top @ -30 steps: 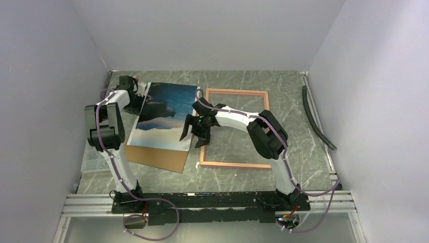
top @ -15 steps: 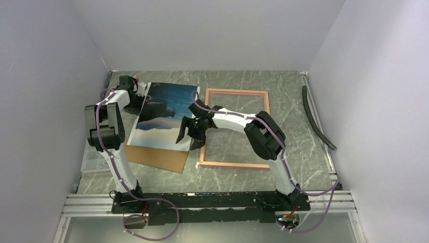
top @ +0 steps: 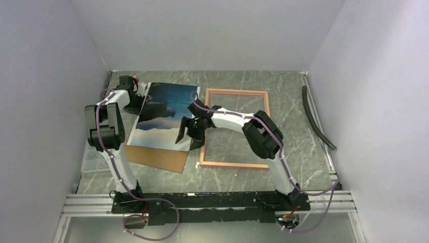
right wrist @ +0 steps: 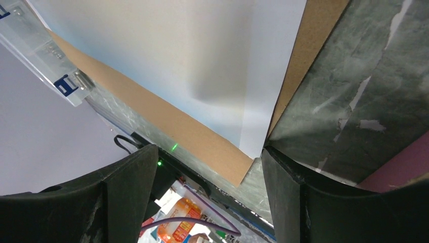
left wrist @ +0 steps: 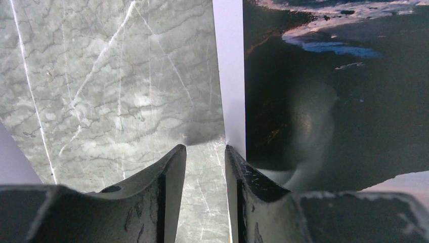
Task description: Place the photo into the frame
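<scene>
The photo (top: 164,119), sea and cliffs face up, lies across the brown backing board (top: 157,158), left of the pink frame (top: 237,91), which is flat on the table. My left gripper (top: 135,101) is at the photo's far left edge. In the left wrist view its fingers (left wrist: 205,152) stand apart with table showing between them, and the right finger (left wrist: 243,174) lies over the photo's white border (left wrist: 227,76). My right gripper (top: 189,136) hangs wide open over the photo's near right corner (right wrist: 253,147). The board (right wrist: 202,136) and a frame corner (right wrist: 404,172) show there too.
A black hose (top: 316,119) lies along the right wall. A clear plastic box (top: 93,159) sits by the left wall. Aluminium rails (top: 202,200) with the arm bases run along the near edge. Walls close in three sides.
My right gripper has moved a little left, still over the photo's near right corner, its jaws slightly narrower. The left gripper has held still.
</scene>
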Motion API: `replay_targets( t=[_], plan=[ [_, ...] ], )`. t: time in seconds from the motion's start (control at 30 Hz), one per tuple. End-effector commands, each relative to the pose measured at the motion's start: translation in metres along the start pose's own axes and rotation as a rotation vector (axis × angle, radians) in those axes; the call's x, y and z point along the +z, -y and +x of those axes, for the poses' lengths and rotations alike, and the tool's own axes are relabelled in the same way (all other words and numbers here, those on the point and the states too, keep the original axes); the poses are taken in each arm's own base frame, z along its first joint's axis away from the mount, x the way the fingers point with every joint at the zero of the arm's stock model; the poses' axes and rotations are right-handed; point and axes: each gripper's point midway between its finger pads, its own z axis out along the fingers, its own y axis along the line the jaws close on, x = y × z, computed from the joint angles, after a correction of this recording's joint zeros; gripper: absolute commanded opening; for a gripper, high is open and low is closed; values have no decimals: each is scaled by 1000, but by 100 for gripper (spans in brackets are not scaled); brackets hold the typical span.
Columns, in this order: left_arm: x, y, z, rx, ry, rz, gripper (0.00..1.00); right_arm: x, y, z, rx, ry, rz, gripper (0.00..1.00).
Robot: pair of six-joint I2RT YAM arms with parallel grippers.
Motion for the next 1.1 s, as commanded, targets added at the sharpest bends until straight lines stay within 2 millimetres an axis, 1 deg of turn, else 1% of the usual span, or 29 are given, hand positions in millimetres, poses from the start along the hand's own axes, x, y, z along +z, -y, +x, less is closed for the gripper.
replay_targets(
  t=[0.0, 0.13, 0.37, 0.5, 0.67, 0.77, 0.87, 1.07],
  plan=[
    [7, 41, 31, 11, -93, 139, 41, -6, -24, -5, -18, 30, -73, 78],
    [7, 40, 32, 15, -94, 137, 40, -14, -37, -7, -35, 53, -122, 74],
    [8, 41, 33, 19, -95, 134, 40, -24, -48, -6, -38, 66, -151, 71],
    [9, 40, 35, 24, -97, 128, 40, -30, -51, -6, -48, 77, -159, 68],
    [10, 41, 36, 25, -101, 131, 40, -37, -58, -7, -66, 92, -169, 67],
    [9, 42, 35, 24, -99, 132, 40, -35, -58, -7, -63, 87, -171, 67],
    [10, 42, 35, 25, -100, 131, 40, -31, -53, -5, -55, 72, -160, 67],
    [10, 42, 35, 26, -101, 130, 39, -33, -45, -4, -66, 73, -123, 72]
  ],
)
